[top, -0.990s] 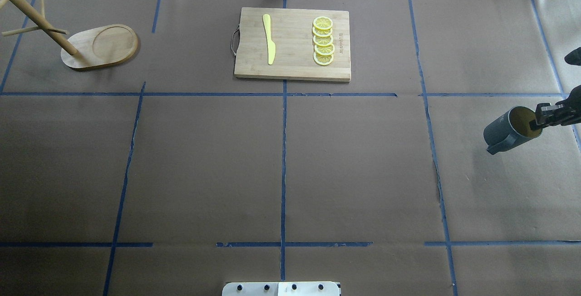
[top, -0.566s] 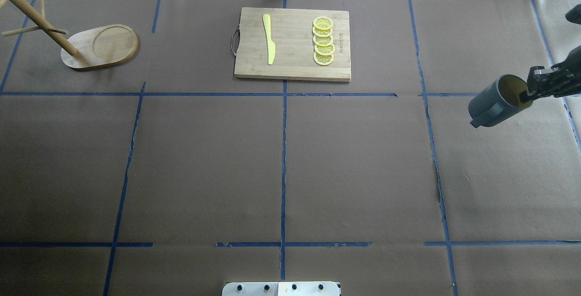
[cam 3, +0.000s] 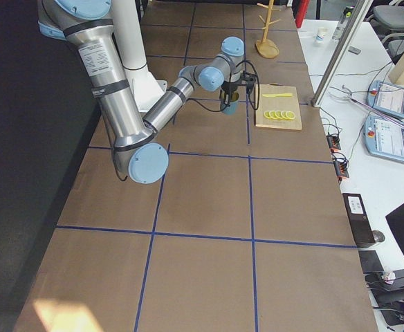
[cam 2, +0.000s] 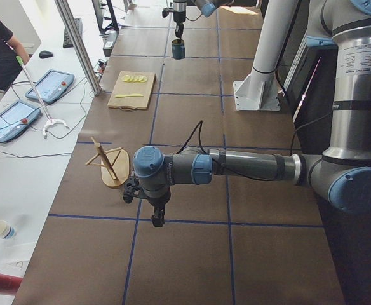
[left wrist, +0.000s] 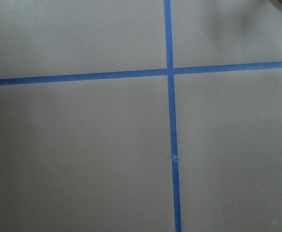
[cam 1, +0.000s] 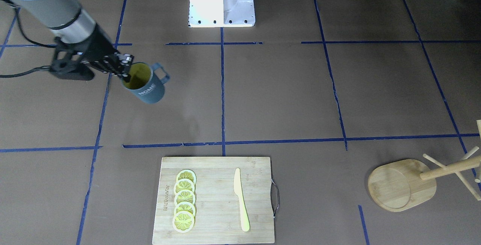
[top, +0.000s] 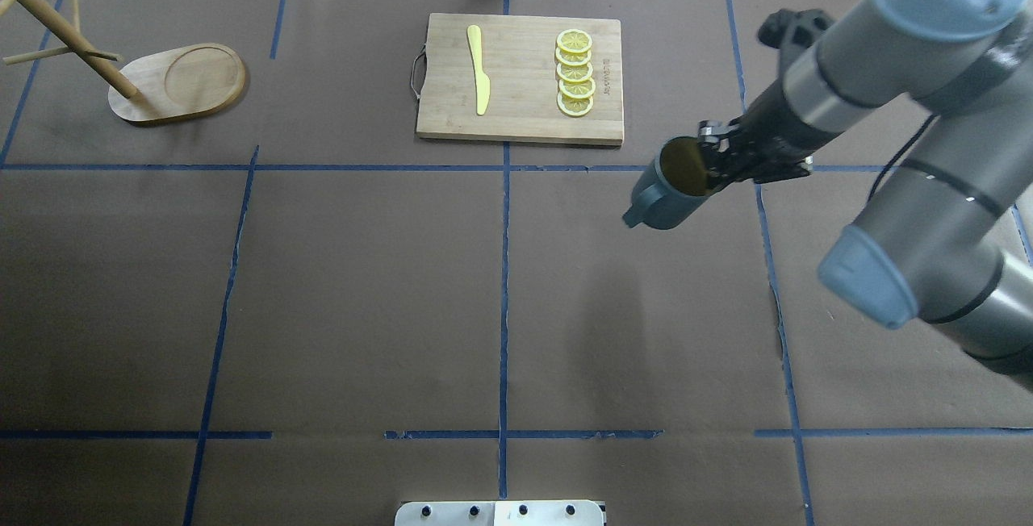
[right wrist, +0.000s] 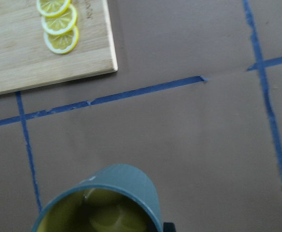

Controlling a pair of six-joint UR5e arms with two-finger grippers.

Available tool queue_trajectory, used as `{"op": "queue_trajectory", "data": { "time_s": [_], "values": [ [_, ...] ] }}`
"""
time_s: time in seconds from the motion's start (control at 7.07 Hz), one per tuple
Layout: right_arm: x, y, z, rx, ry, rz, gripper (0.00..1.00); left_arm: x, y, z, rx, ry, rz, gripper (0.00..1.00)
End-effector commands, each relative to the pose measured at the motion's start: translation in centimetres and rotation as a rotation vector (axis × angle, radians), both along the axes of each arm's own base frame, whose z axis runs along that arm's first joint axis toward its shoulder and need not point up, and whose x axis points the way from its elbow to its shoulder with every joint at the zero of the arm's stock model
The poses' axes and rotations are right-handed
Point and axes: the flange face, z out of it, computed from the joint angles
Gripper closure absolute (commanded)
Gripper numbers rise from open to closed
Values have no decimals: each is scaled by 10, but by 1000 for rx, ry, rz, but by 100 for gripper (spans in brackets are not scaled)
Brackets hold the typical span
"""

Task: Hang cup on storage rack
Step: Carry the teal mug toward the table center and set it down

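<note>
Front-facing view: white "HOME" reads on the cup, blue-grey outside, yellow-green inside, angular loop handle. Right gripper is clenched on its rim; the cup hangs tilted above the bench, near the board with 5 lemon slices. Wooden rack with thin pegs stands at the near-right corner. Left gripper: empty; cannot tell how open it is.

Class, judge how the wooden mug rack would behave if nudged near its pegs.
Probably stiff: the storage rack looks like solid wood. Pushed high, it may tip rather than slide, since its post stands at one end of the base. Its thin pegs suggest little weight, so a bump from the cup could shift it.
</note>
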Motion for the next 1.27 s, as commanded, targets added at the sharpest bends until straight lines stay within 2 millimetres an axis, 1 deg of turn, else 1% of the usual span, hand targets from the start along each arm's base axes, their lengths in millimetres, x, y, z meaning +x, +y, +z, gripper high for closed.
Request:
{"op": "queue_trajectory", "data": {
  "time_s": [0.0,0.14,0.28,0.42,0.57,0.71,1.13],
  "values": [
    [-111,19,-67,-56,1,75,100,0,1,1,-2,0,1,0],
    [-135,27,-76,-52,14,88,100,0,2,4,-7,-2,1,0],
    [-151,37,-74,-24,37,96,100,0,3,4,-8,0,1,0],
    [-161,40,-74,-32,43,95,100,0,4,6,-11,0,1,0],
    [-173,37,-70,-93,57,129,100,0,4,6,-11,0,1,0],
    [-181,40,-64,-151,65,162,100,0,4,6,-11,-2,1,0],
    [-200,53,-61,-150,80,132,98,0,4,6,-11,0,1,0]
  ]
}}
